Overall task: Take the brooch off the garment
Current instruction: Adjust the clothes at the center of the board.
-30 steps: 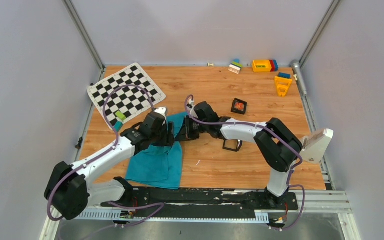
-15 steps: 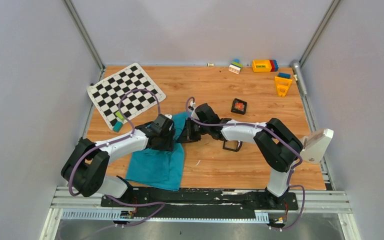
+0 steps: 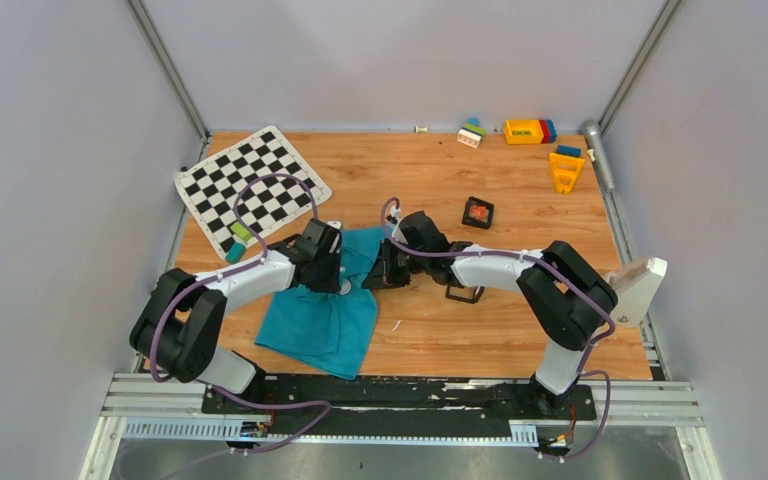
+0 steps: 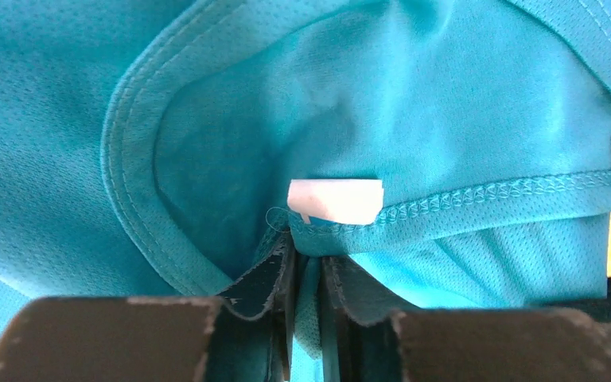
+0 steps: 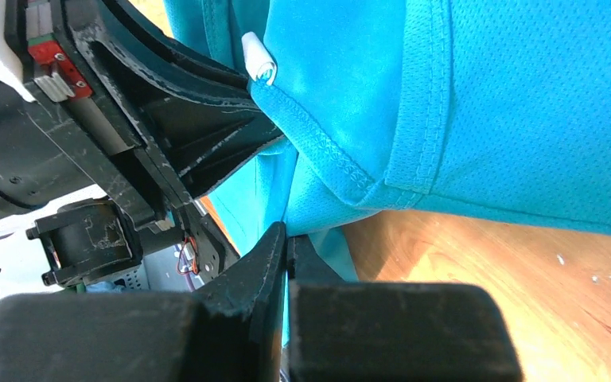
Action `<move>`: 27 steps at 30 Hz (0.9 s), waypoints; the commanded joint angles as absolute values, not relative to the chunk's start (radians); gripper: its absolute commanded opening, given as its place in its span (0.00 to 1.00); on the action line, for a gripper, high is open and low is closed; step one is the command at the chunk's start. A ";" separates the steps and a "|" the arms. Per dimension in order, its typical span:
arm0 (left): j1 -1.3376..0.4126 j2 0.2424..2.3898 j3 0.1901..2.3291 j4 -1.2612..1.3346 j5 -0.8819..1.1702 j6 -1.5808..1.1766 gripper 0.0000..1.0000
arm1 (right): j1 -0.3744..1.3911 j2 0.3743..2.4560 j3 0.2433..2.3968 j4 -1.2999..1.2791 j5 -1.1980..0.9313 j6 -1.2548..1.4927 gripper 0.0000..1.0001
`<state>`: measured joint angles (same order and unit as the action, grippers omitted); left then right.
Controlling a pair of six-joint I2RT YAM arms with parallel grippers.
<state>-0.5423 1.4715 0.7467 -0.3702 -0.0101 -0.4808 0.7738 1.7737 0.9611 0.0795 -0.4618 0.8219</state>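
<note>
Your garment [image 3: 320, 325] lies just on the near side of the checkered mat [image 3: 252, 184]. The left gripper [image 4: 306, 255] pinches its hem under the white label [image 4: 336, 200]; the right gripper [image 5: 286, 239] is closed on its edge too.

no readable text, garment [image 4: 485, 95] label [image 4: 335, 200] blank

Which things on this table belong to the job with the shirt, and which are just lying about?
In the job:
shirt
left gripper
right gripper

Lying about:
checkered mat
black box
toy blocks
</note>
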 commanded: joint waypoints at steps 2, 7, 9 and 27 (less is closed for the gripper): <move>-0.487 1.490 0.701 -0.325 0.167 -0.456 0.11 | 0.743 1.722 0.924 0.124 -0.459 0.826 0.00; -0.436 1.491 0.685 -0.282 0.255 -0.459 0.00 | 0.718 1.715 0.888 0.109 -0.437 0.810 0.00; -0.429 1.496 0.685 -0.271 0.275 -0.461 0.00 | 0.711 1.717 0.887 0.092 -0.426 0.793 0.00; -0.391 1.348 0.702 -0.323 0.315 -0.495 0.00 | 0.803 1.686 1.133 -0.213 -0.224 0.640 0.45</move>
<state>-0.3958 1.4555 0.6853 -0.2665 0.3378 -0.4839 0.7681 1.6554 1.0683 -0.1745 -0.2295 0.6685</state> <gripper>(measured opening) 0.062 0.455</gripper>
